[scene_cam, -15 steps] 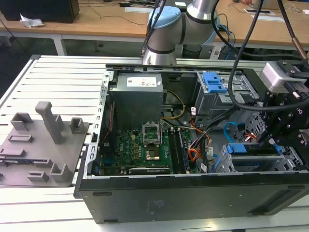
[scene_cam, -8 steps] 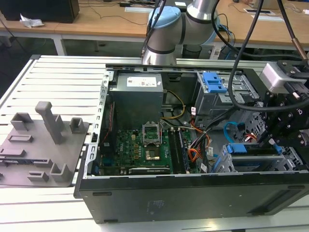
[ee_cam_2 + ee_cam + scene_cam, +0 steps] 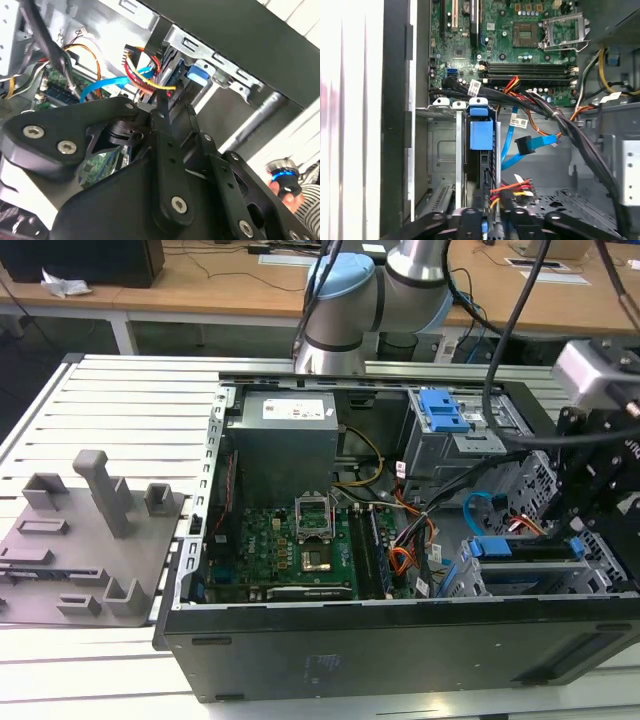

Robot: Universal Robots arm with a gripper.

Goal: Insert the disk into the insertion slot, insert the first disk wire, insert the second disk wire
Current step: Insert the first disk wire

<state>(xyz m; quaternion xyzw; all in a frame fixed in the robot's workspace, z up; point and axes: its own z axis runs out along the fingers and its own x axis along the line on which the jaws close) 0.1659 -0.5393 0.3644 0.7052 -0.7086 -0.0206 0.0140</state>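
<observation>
Silver sheet-metal slot [image 3: 442, 150] — blue-framed disk [image 3: 481, 136]

Silver arm [image 3: 420, 262], light-blue joint cap [image 3: 338, 285]; black claw [image 3: 159, 107] linkages [image 3: 75, 131], silver screws [image 3: 33, 131], black cables [image 3: 506, 332].

Matt black painted metal clads the computer case [image 3: 400, 645], on a table [image 3: 120, 410] of pale, ribbed metal slats; the fixture [image 3: 100, 530] is dull grey plastic, the desks [image 3: 200, 285] smooth light wood. The drive cage [image 3: 462, 592] is bare silver sheet metal, perforated; the disk [image 3: 481, 135] carries a bright blue plastic frame. The light blue cable [image 3: 105, 82] looks smooth and glossy, the wire bundle [image 3: 509, 190] sheathed in orange and dark plastic. The gripper [image 3: 156, 112] is matt black with shiny metal screws.
</observation>
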